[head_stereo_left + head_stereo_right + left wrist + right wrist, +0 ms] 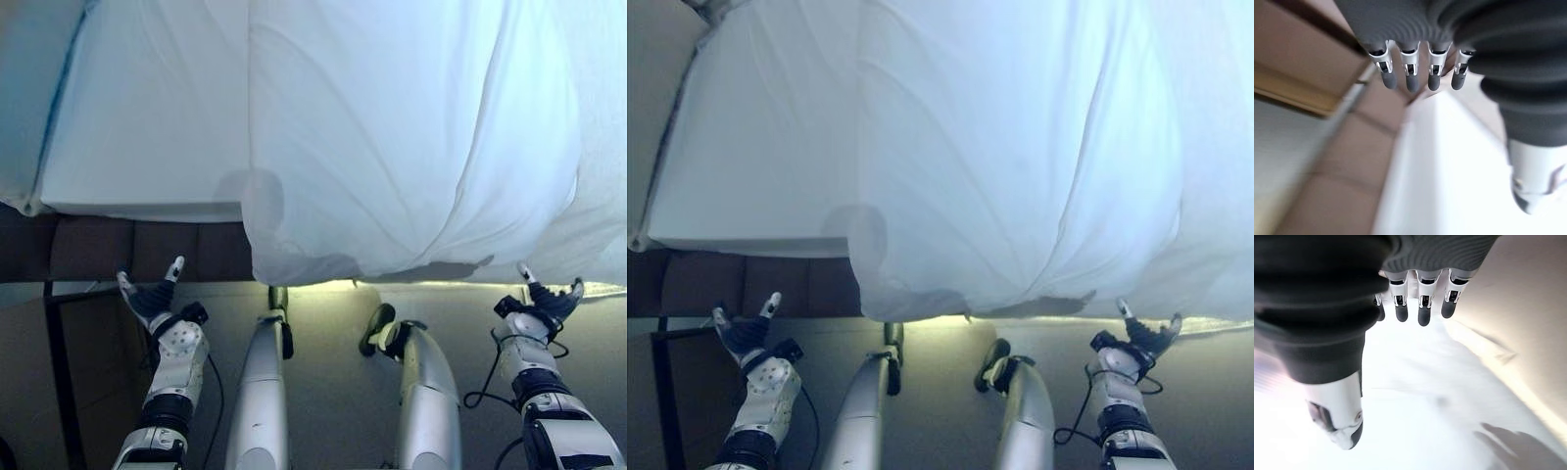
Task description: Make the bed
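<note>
Looking down at the bed (pixel 137 186), its mattress is covered in white, and a big white sheet (pixel 411 147) is draped over most of it, hanging off the near edge in a loose, wrinkly fold. Only the corner of the bed on the robot's left is not under that sheet, so you can see the flat mattress top and its side there. Under that corner there's the dark brown bed base (pixel 98 250), and the floor (pixel 323 323) runs along the near side of the bed. The left hand (pixel 149 294) is just off the near edge of the bed, below the bare corner, fingers straight and spread, holding nothing, and not touching the sheet. The right hand (pixel 549 299) sits just below the hanging hem of the sheet toward the bed's right end, fingers also straight and relaxed, nothing gripped; can't tell if a fingertip brushes the cloth.
</note>
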{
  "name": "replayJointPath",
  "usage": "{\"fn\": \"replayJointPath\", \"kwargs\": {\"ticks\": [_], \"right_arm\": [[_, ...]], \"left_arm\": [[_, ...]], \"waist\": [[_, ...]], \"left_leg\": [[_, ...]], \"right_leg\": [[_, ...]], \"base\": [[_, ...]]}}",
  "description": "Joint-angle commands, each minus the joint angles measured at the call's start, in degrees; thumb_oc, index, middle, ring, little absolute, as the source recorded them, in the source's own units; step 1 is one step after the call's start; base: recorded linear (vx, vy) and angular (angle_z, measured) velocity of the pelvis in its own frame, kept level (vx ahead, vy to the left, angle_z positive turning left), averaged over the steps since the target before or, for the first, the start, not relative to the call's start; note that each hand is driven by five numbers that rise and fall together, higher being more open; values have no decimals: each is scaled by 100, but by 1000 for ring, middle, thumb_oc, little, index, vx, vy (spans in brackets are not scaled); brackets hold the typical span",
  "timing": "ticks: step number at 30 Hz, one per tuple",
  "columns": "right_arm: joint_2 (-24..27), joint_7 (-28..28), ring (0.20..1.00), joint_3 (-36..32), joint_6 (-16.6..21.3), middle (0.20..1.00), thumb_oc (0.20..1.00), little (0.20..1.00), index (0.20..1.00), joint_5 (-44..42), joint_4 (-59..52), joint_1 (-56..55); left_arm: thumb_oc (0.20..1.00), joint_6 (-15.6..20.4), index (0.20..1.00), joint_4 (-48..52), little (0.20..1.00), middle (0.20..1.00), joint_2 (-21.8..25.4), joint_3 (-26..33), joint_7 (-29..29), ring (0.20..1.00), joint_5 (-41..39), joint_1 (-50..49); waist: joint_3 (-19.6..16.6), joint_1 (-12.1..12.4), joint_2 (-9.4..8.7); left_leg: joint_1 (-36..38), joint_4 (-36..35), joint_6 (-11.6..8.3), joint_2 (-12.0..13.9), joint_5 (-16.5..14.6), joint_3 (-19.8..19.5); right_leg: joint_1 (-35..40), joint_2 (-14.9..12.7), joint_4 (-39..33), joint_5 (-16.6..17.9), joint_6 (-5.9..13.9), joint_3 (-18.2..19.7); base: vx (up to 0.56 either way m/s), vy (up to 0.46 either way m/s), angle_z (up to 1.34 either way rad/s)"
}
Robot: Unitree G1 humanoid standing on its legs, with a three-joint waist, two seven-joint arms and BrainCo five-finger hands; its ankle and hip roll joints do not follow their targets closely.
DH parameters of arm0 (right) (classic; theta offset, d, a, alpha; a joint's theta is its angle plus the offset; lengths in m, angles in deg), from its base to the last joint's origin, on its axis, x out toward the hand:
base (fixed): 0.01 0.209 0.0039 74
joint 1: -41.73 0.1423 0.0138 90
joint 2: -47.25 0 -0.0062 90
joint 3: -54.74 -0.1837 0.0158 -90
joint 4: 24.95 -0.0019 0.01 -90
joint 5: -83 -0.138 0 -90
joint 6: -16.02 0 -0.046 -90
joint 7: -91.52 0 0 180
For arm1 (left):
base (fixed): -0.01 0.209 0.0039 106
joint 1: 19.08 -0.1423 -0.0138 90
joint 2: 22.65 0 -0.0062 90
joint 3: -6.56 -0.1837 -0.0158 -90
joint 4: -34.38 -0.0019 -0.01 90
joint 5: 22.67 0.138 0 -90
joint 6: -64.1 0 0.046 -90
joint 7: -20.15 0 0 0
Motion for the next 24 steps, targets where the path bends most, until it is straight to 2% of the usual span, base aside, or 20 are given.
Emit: {"fn": "replayJointPath", "kwargs": {"ticks": [1,3,6,7,8,9,10,11,12,14,15,18,19,20,22,24], "right_arm": [[168,591,1000,-309,261,1000,1000,1000,1000,948,-830,-423],[150,767,1000,-396,315,1000,1000,1000,1000,1386,-1338,-583],[207,923,1000,-358,183,1000,1000,1000,1000,2375,-2155,-842],[238,954,1000,-365,136,1000,1000,1000,1000,2655,-2393,-921],[325,869,1000,-265,107,1000,1000,1000,1000,2903,-2608,-954],[306,870,1000,-266,73,1000,1000,1000,1000,2936,-2658,-985],[502,281,1000,108,132,1000,1000,1000,1000,3261,-3293,-1058],[578,-99,1000,256,299,1000,1000,1000,1000,3223,-3652,-1124],[604,-537,1000,424,528,1000,1000,1000,1000,3008,-3864,-1148],[754,-1631,1000,841,915,1000,1000,1000,1000,2241,-4288,-1143],[867,-2097,1000,973,990,1000,1000,1000,1000,1866,-4278,-1122],[951,-3163,1000,1353,991,1000,1000,1000,1000,827,-3987,-985],[911,-3753,1000,1502,994,1000,1000,1000,1000,40,-3830,-847],[832,-3856,1000,1660,978,1000,1000,1000,1000,-212,-3688,-746],[805,-4436,1000,2133,795,1000,1000,1000,1000,-880,-3266,-336],[756,-4422,1000,2392,664,1000,1000,1000,1000,-999,-2969,-17]], "left_arm": [[1000,437,1000,567,1000,1000,177,285,332,1000,685,-256],[1000,620,1000,901,1000,1000,225,382,343,1000,831,-354],[1000,886,1000,1847,1000,1000,314,451,250,1000,1111,-500],[1000,955,1000,2110,1000,1000,346,456,222,1000,1202,-526],[1000,1078,1000,2474,1000,1000,425,403,84,1000,1269,-507],[1000,1053,1000,2535,1000,1000,409,420,57,1000,1265,-555],[1000,1235,1000,3025,1000,1000,573,240,-444,1000,1166,-518],[1000,1326,1000,3338,1000,1000,694,142,-908,1000,935,-509],[1000,1411,1000,3521,1000,1000,787,-2,-1303,1000,742,-500],[1000,1575,1000,3693,1000,1000,839,-288,-2235,1000,-208,-401],[1000,1538,1000,3615,1000,1000,860,-454,-2799,1000,-795,-298],[1000,1276,1000,3439,1000,1000,1140,-1010,-3920,1000,-1437,-122],[1000,1170,1000,3265,1000,1000,1139,-1219,-4264,1000,-1797,38],[1000,1129,1000,3175,1000,1000,1119,-1382,-4313,1000,-1803,207],[1000,902,1000,2740,1000,1000,961,-1824,-4771,1000,-2393,596],[1000,761,1000,2542,1000,1000,914,-2170,-4745,1000,-2246,963]], "waist": [[-100,-144,162],[-253,-123,185],[-384,-101,242],[-368,-104,246],[-387,-104,258],[-382,-112,262],[-311,-101,250],[-280,-103,243],[-229,-99,244],[-153,-94,224],[-116,-102,228],[-88,-137,264],[-87,-148,264],[-86,-150,272],[-86,-156,284],[-86,-165,316]], "left_leg": [[460,94,383,-92,-744,124],[769,-171,351,-60,-663,85],[1110,-447,324,-74,-581,44],[1109,-492,366,-100,-445,94],[1172,-519,336,-116,-548,15],[1196,-513,333,-115,-569,11],[1163,-465,352,-145,-539,3],[1143,-434,361,-157,-560,3],[1115,-388,364,-173,-580,5],[1057,-306,381,-204,-606,42],[1018,-275,381,-214,-610,51],[920,-185,377,-230,-630,73],[855,-146,375,-236,-634,82],[807,-118,371,-238,-636,88],[658,-68,368,-239,-617,109],[497,-1,362,-222,-608,116]], "right_leg": [[596,-144,-1521,963,629,175],[951,-159,-1739,996,684,76],[1362,-164,-2020,1051,757,-86],[1394,-200,-2097,1193,699,-207],[1448,-179,-2094,1105,786,-136],[1471,-181,-2082,1087,795,-139],[1470,-185,-2088,1127,787,-126],[1442,-197,-2079,1138,794,-105],[1424,-204,-2047,1125,788,-88],[1339,-223,-1962,1115,765,-40],[1314,-228,-1926,1101,748,-31],[1223,-244,-1862,1075,709,-12],[1158,-256,-1824,1068,698,-7],[1114,-257,-1803,1062,687,3],[958,-270,-1740,1055,658,32],[773,-259,-1641,1026,621,61]], "base": [[146,8,-2],[186,0,0],[105,2,10],[53,8,8],[26,6,12],[64,-4,12],[-28,13,12],[-45,17,7],[-32,27,5],[-31,30,0],[0,0,0],[1,21,3],[0,0,0],[0,0,0],[-35,15,-1],[-43,8,-3]]}}
